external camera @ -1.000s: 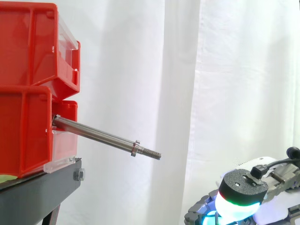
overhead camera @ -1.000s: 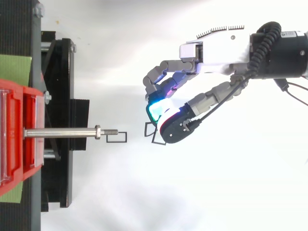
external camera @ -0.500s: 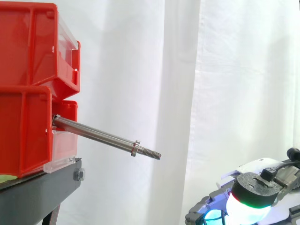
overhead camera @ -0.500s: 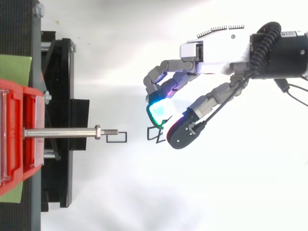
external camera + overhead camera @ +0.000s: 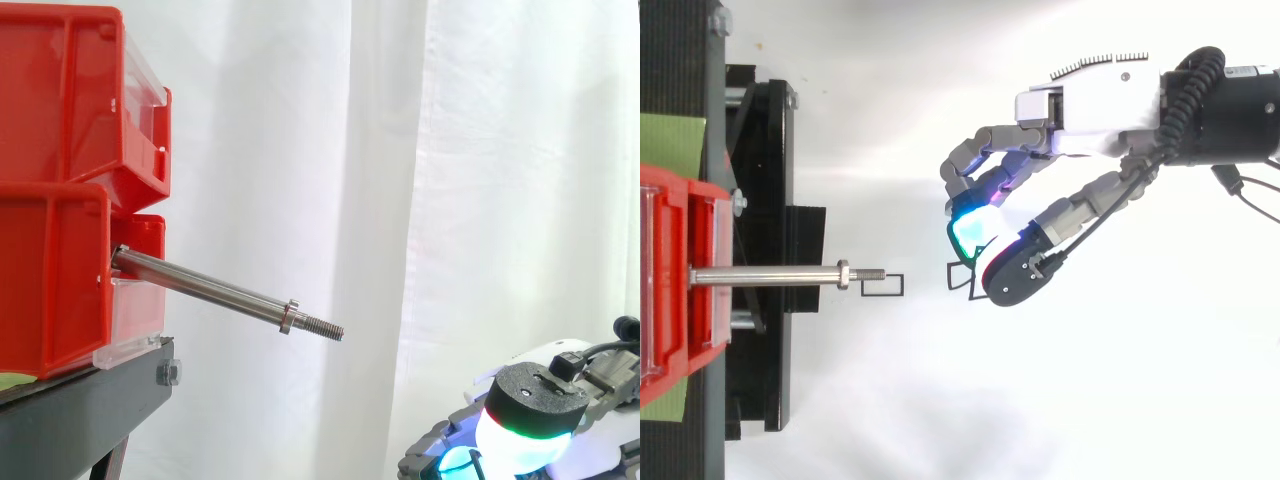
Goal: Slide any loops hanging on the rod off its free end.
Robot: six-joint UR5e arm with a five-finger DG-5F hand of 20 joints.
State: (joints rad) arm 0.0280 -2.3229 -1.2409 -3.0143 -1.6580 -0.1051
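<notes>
The rod (image 5: 215, 292) is bare, so my hand (image 5: 1090, 105) sits clear.
One loop (image 5: 883, 295) lies past its tip; whether I grip the second loop (image 5: 956, 285), I can't tell.

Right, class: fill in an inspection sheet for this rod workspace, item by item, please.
Surface: black stand carrying red bins; white floor below.
Job's things: steel rod juts from the bins, nothing hanging on it; from above, one black wire loop shows just past its free end, a second loop beside the hand.
Clutter: green sheet under the bins.
Hand: beyond the rod's free end, clear of the rod; grasp cannot be told.
Cables: black ones on the arm and hand.
Surroundings: white curtain.
</notes>
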